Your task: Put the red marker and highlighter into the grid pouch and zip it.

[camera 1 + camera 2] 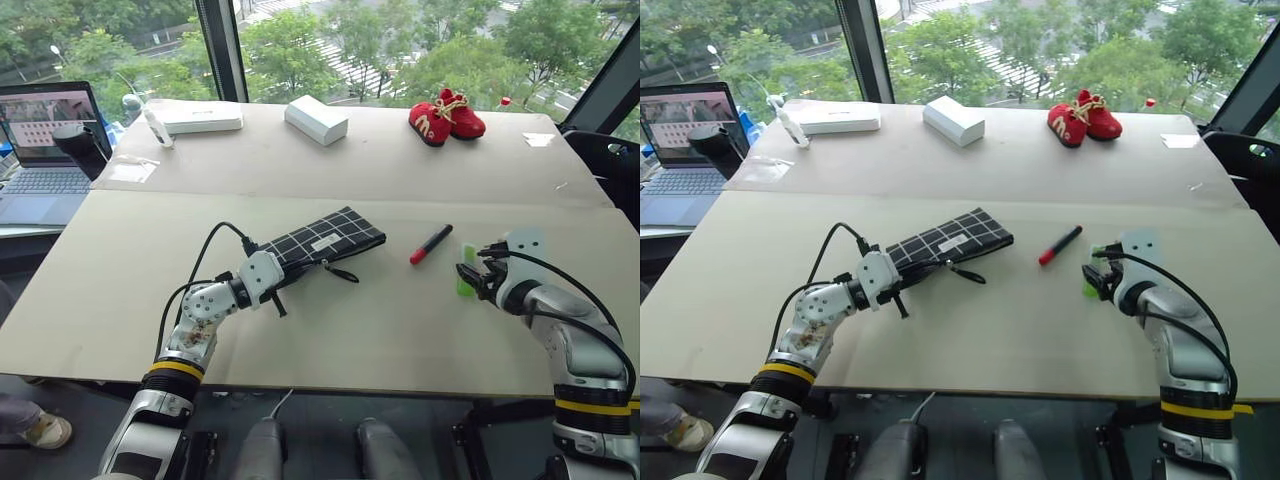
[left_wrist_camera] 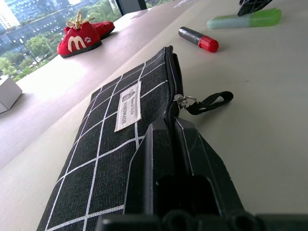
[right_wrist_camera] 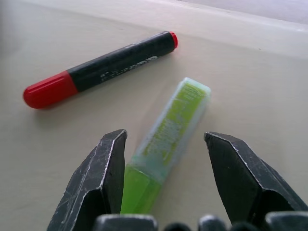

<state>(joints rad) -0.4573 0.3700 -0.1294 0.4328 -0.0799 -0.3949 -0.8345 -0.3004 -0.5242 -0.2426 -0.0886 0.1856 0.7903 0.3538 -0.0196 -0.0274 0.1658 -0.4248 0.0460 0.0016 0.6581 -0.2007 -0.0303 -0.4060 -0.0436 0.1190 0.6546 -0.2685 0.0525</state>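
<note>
The grid pouch (image 1: 330,238), black with thin white lines and a white label, lies flat mid-table, its black pull cord (image 2: 209,102) trailing beside the zipper. My left gripper (image 1: 272,278) is shut on the pouch's near end at the zipper edge. The red marker (image 1: 431,244), red cap and black body, lies to the right of the pouch. The lime-green highlighter (image 3: 178,115) lies just right of the marker. My right gripper (image 1: 468,276) is open over the highlighter, with one finger on each side of its near end and not touching it.
A pair of small red shoes (image 1: 446,116), a white box (image 1: 316,119) and a flat white case (image 1: 200,118) sit along the far side of the table. An open laptop (image 1: 45,150) stands past the left edge. Bare tabletop (image 1: 380,330) lies in front of the pouch.
</note>
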